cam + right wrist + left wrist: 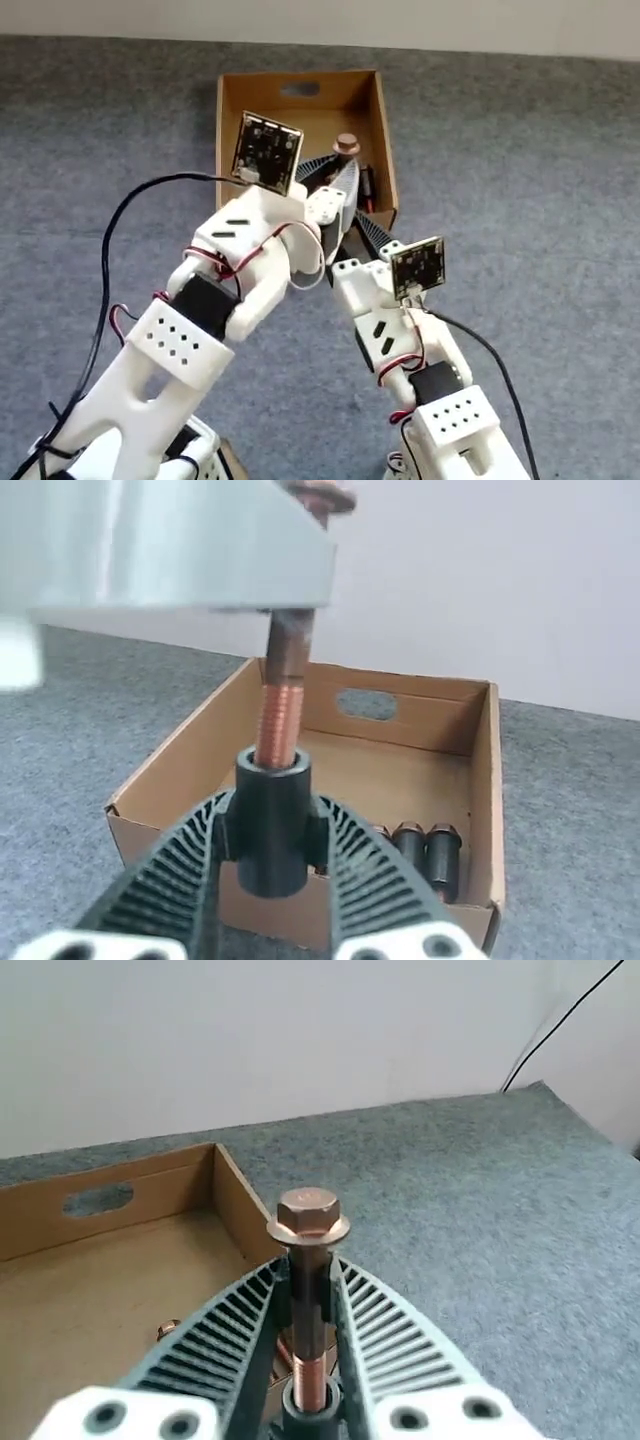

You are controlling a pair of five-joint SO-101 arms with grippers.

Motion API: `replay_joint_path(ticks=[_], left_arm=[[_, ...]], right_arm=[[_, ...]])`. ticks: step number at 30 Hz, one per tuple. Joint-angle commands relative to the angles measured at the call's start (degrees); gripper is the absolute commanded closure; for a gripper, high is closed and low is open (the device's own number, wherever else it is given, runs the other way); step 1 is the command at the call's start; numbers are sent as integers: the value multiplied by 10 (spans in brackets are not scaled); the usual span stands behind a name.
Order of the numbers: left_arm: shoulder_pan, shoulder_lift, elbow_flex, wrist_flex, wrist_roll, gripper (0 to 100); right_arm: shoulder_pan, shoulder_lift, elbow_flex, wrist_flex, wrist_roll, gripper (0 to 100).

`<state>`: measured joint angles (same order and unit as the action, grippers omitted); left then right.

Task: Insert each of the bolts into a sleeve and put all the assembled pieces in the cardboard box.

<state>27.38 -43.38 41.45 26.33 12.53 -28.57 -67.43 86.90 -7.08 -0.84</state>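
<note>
My left gripper (308, 1300) is shut on a copper bolt (308, 1260), held upright with its hex head on top. The bolt's threaded end (278, 720) sits in the mouth of a black sleeve (272, 825), and my right gripper (272, 845) is shut on that sleeve. Both grippers meet over the near right corner of the cardboard box (228, 120); the bolt head (346, 145) shows above them. Several assembled pieces (428, 850) lie in the box's near right corner.
Grey carpet (520, 150) covers the table all around. A small copper part (167, 1331) lies on the box floor. The box has a handle slot (367, 703) in its far wall. Black cables (120, 230) trail from both arms.
</note>
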Motion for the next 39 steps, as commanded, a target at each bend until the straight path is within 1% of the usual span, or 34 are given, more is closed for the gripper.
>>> replay_joint_path(ticks=[1, 20, 26, 36, 39], left_arm=[[-7, -15, -1, -1, -3, 991], [-8, -19, 63, 1, -3, 991], [-8, -19, 65, 1, -3, 991], [-8, -20, 97, 2, -3, 987], [-5, -51, 116, 2, -3, 973]], right_arm=[[8, -8, -5, -15, 5, 993], [8, -8, 10, -15, 8, 993], [34, -8, 8, -15, 5, 993], [33, -8, 10, -15, 5, 993], [33, -8, 10, -15, 5, 993]])
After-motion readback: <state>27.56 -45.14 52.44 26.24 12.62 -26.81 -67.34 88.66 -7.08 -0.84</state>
